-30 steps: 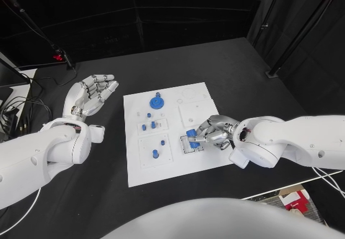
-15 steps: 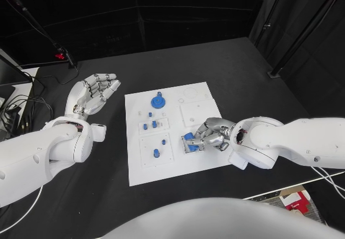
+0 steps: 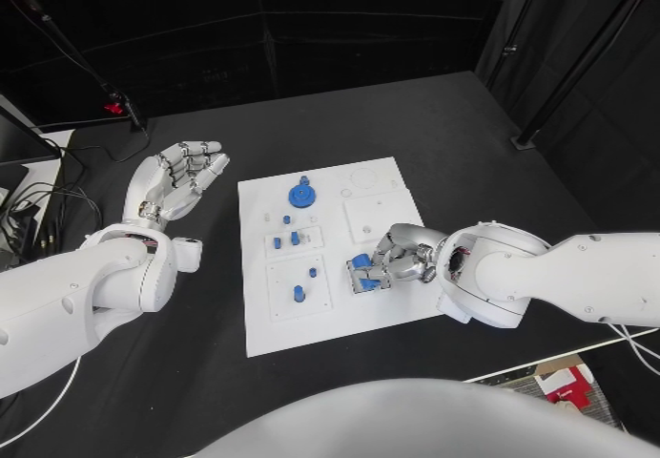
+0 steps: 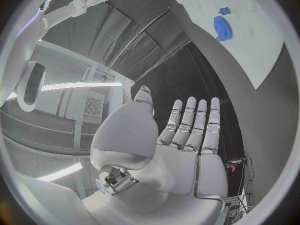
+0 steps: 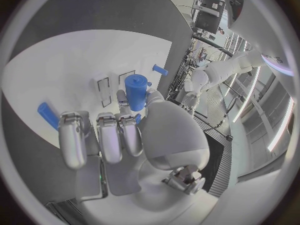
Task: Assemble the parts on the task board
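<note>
Head view: the right hand [image 3: 396, 256] is working at the near right part of the white task board [image 3: 324, 324], fingers curled down over a small blue piece [image 3: 360, 261] at the board's 4 o'clock area. Right wrist view: the hand [image 5: 119, 135] is pinching a blue cylinder [image 5: 135, 91] between the thumb and a finger, the cylinder standing roughly upright over the board beside two slots; whether its lower end is seated I cannot tell. Another blue piece [image 5: 47, 115] is lying near the fingertips.

The left hand [image 3: 176, 181] is resting off the board at 10 o'clock, palm sideways, fingers close together and slightly bent, holding nothing; the left wrist view is showing the same hand [image 4: 178, 150].

On the board, a blue gear [image 3: 301, 197] is sitting at 12 o'clock, with small blue pegs [image 3: 286, 238] at the centre left and one more [image 3: 299, 294] lower down.

Risk, as I judge it: the cylinder is pinched high and the fingers are hiding its base, so a slight tilt could be jamming it at the slot's edge or letting it slip out sideways.
</note>
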Robot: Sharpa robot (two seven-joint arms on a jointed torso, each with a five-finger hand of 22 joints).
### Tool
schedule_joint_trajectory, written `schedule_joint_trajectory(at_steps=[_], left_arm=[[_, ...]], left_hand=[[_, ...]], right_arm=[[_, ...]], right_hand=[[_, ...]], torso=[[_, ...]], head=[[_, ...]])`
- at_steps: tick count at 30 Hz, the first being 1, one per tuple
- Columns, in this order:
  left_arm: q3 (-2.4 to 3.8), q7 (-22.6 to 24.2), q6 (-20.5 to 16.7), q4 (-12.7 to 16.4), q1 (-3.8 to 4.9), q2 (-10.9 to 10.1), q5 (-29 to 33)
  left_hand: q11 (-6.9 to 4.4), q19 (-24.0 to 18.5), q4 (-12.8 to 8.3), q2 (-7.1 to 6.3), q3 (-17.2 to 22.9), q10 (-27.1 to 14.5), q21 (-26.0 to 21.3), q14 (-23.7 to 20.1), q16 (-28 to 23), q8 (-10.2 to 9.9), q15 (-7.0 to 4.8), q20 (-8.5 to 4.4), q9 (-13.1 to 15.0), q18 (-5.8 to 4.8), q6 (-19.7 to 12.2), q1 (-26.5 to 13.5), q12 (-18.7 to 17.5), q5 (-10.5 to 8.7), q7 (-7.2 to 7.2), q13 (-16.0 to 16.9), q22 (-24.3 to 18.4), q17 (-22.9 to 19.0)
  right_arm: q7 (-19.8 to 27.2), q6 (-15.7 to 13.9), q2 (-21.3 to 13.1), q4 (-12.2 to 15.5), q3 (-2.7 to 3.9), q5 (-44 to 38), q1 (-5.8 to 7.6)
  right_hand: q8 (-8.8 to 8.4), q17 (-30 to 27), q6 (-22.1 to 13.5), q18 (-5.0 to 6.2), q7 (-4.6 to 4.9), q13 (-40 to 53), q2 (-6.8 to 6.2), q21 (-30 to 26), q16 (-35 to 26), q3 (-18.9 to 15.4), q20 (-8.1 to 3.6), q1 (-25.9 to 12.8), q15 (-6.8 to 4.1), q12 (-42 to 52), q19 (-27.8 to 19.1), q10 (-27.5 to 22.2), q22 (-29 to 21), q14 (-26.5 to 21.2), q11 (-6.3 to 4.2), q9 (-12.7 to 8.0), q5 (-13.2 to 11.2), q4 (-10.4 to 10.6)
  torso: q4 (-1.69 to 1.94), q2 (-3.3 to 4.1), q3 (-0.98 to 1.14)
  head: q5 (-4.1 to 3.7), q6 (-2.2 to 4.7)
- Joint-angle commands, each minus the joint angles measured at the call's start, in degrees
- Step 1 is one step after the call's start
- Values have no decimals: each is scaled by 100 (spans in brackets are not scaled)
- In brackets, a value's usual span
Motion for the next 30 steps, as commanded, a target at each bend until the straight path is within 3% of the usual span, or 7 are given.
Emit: schedule_joint_trajectory(at_steps=[1,20,30], left_arm=[[5,147,45,10,8,-3,6],[5,122,56,9,8,-2,6],[5,116,64,6,7,1,6]], left_hand=[[6,40,-12,40,-37,-24,30,-33,37,28,-10,9,-8,-29,-38,7,19,17,677,-8,-9,-6],[6,38,-13,45,-42,-25,29,-33,44,34,-10,9,-8,-30,-42,14,26,20,677,-8,-13,-12],[6,38,-13,45,-42,-25,29,-33,44,34,-10,9,-8,-30,-42,14,26,20,677,-8,-13,-12]], right_arm=[[-327,42,17,28,-2,-634,0],[-637,617,170,-17,-2,-1062,0],[-639,719,244,-38,-2,-1126,0]], right_hand=[[-13,1509,251,-42,-213,1508,10,19,14,-44,-53,-47,-58,14,605,590,1510,599,-49,26,-34,-11],[-145,1509,294,-42,-213,1508,42,19,14,-217,-89,-194,-90,14,605,590,1510,599,-59,32,-235,-6],[-193,1509,317,-42,-211,1508,67,19,14,-302,-95,-263,-94,14,605,590,1510,599,-56,42,-341,-4]], torso=[[3,0,3],[3,0,1],[3,-1,0]], head=[[-13,-1],[-25,-1],[-25,-1]])
